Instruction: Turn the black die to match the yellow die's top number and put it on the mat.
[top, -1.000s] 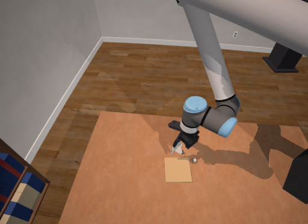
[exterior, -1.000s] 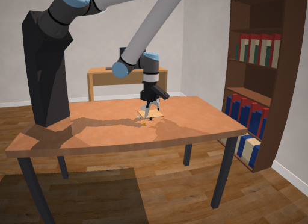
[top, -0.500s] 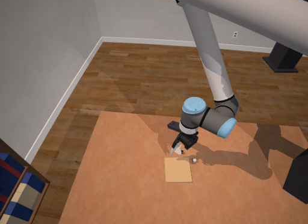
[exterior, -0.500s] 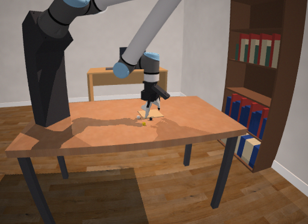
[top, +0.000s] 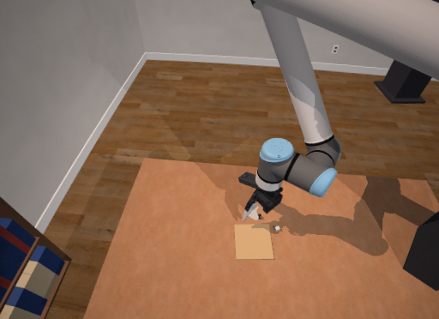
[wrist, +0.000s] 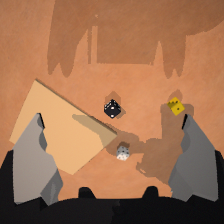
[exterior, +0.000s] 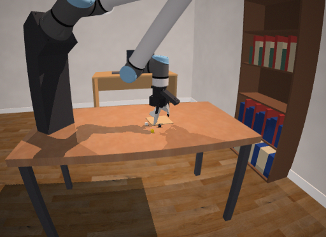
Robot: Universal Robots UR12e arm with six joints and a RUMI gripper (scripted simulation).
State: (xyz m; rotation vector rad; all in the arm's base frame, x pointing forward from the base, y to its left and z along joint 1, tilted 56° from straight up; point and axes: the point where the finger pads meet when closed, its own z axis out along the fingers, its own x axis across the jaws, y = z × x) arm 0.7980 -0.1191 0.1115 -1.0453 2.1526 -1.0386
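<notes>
The black die [top: 260,217] [exterior: 160,125] [wrist: 112,108] lies on the table just off the mat's edge. The mat [top: 254,248] [exterior: 165,121] [wrist: 62,137] is a pale yellow square. The yellow die [exterior: 152,131] [wrist: 176,106] lies farther from the mat, near one fingertip in the wrist view; the top view does not show it. The numbers on top are too small to read surely. My gripper [top: 252,216] [exterior: 162,120] [wrist: 113,114] is wide open and empty above the table, the black die showing between its fingertips in the wrist view.
The white die [top: 277,228] [exterior: 146,123] [wrist: 122,152] lies beside a mat corner, close to the black die. A bookshelf [exterior: 294,120] stands beyond the table's side. The arm's dark pedestal [exterior: 52,88] stands at the other end.
</notes>
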